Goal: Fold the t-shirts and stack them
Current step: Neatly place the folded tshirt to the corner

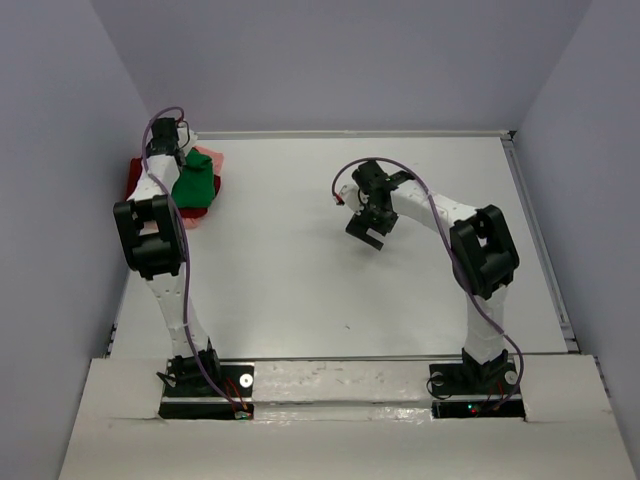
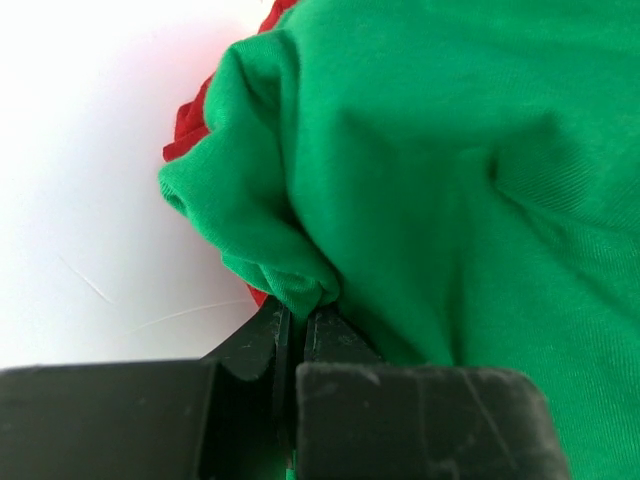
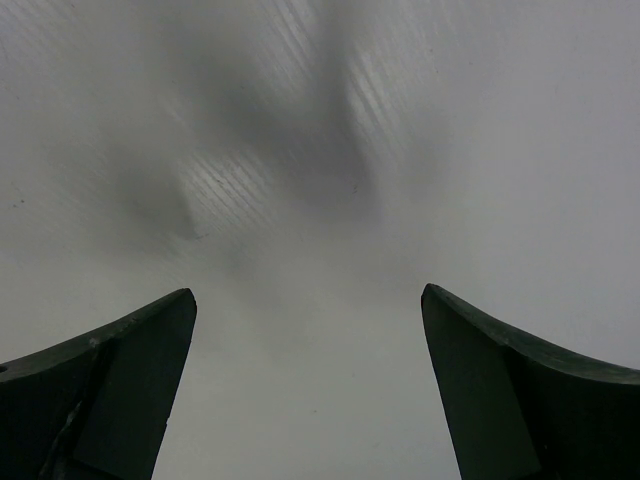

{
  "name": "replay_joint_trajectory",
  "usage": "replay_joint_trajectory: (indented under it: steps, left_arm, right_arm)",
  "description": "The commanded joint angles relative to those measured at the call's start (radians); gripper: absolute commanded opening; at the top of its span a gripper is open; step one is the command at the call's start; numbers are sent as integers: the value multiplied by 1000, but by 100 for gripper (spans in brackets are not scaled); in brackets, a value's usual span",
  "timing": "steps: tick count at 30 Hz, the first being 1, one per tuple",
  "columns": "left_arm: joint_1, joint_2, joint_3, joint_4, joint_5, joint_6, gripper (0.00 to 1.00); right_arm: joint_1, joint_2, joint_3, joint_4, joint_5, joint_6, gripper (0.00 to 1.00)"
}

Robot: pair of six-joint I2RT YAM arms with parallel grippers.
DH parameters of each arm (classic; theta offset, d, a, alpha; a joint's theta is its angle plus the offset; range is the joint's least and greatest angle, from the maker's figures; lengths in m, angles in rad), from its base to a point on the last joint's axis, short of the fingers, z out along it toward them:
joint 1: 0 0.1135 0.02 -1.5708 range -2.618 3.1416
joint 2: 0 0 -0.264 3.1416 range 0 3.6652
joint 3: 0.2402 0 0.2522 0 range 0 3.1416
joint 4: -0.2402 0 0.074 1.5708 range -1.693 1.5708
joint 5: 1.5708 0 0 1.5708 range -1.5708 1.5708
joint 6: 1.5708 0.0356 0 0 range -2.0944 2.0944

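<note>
Pinched a small fold at the edge of the green t-shirt (image 2: 450, 200) with the left gripper (image 2: 297, 322), jaws pressed almost together on the cloth. Likely done to drag or settle that edge, since a thin bite steers soft fabric without hauling up the whole bundle. Held the right gripper (image 3: 308, 295) low over the middle of the table (image 1: 300, 290), fingers spread wide and grasping nothing, well apart from the shirts. Probably parked there to stay out of the way until a second hold was wanted.

Found the green t-shirt at the table's far-left corner, lying on top of the dark red t-shirt (image 2: 185, 125), with the pale pink t-shirt (image 1: 208, 158) peeping out at the pile's far and right edges. Looked bunched rather than flat: a rolled, puckered lip at the pinched edge, soft creases across the body, no crisp fold line anywhere. Showed only a sliver of dark red beside and beneath that lip in the wrist view. Judged the three stacked but untidy — green on top likely still wanting a smoothing.
</note>
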Motion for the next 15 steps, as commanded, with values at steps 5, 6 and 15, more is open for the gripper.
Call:
replay_joint_trajectory:
  steps: [5, 6, 15]
  left_arm:
    - [54, 13, 10, 87, -66, 63, 0]
    - [57, 25, 16, 88, -63, 66, 0]
    - [81, 88, 16, 151, -61, 90, 0]
  right_arm:
    - [-7, 14, 23, -20, 17, 4, 100]
    - [-7, 17, 25, -20, 20, 2, 100]
    - [-7, 46, 33, -27, 43, 1, 100]
